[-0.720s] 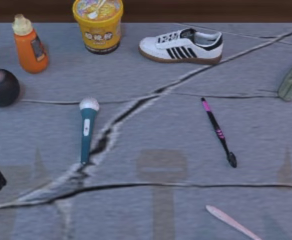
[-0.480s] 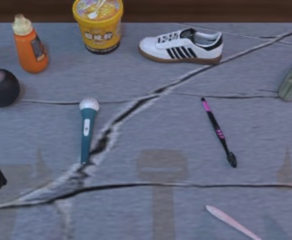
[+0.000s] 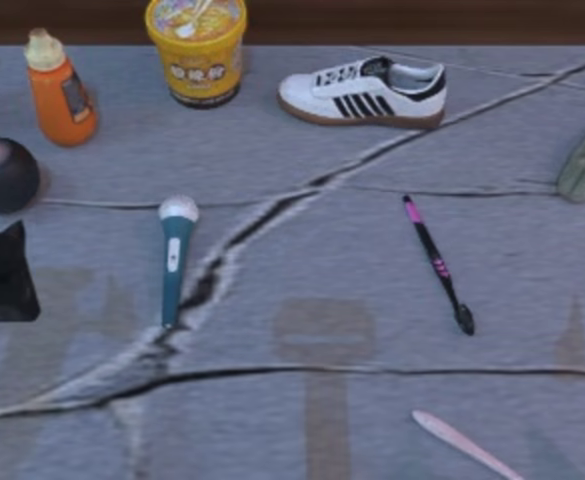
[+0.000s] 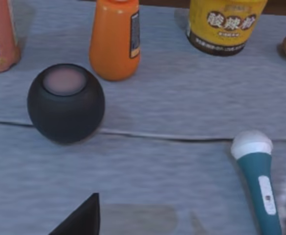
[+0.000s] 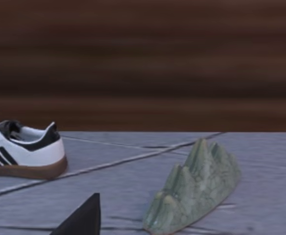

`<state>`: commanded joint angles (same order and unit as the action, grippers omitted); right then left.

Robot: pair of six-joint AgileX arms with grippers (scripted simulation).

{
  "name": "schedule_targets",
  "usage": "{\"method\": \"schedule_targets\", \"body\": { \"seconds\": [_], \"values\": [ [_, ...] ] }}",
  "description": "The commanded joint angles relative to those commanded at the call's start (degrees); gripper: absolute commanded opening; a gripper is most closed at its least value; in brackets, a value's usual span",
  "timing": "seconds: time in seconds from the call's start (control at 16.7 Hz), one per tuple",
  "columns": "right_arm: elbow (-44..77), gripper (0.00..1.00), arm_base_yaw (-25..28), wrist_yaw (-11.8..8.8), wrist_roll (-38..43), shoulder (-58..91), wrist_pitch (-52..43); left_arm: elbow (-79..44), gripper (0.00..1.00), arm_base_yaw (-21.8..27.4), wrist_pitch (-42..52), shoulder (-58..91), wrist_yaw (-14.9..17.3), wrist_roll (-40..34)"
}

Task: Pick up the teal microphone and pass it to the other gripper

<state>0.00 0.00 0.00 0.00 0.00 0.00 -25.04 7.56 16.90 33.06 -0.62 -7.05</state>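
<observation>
My left gripper (image 3: 2, 272) sits at the table's nine o'clock edge; I cannot tell how its jaws stand, since only a dark corner shows. The teal microphone (image 3: 174, 262) lies toward three o'clock from it, head at twelve. I should come down across the handle, clear of the dark ball (image 3: 2, 174). My right gripper is out of the top view.

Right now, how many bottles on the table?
2. An orange bottle stands at the table's far left, beside the yellow tub. A red one shows only in the left wrist view, cut off; others may be hidden.
</observation>
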Motion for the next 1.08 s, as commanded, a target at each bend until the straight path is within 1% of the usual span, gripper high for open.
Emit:
{"method": "schedule_targets", "body": {
  "seconds": [0.36, 0.6, 0.84, 1.08],
  "values": [
    [0.0, 1.00, 0.0, 0.0, 0.0, 0.0, 0.0, -23.1, 1.00, 7.2, 17.0, 36.7, -0.6, -6.7],
    [0.0, 1.00, 0.0, 0.0, 0.0, 0.0, 0.0, -36.9, 1.00, 11.5, 26.6, 55.9, -0.9, -10.6],
    [0.0, 1.00, 0.0, 0.0, 0.0, 0.0, 0.0, -47.3, 1.00, 14.6, 33.2, 70.2, -1.2, -13.4],
    [0.0, 1.00, 0.0, 0.0, 0.0, 0.0, 0.0, -52.2, 1.00, 16.0, 36.0, 76.1, -1.3, -14.7]
  ]
}}
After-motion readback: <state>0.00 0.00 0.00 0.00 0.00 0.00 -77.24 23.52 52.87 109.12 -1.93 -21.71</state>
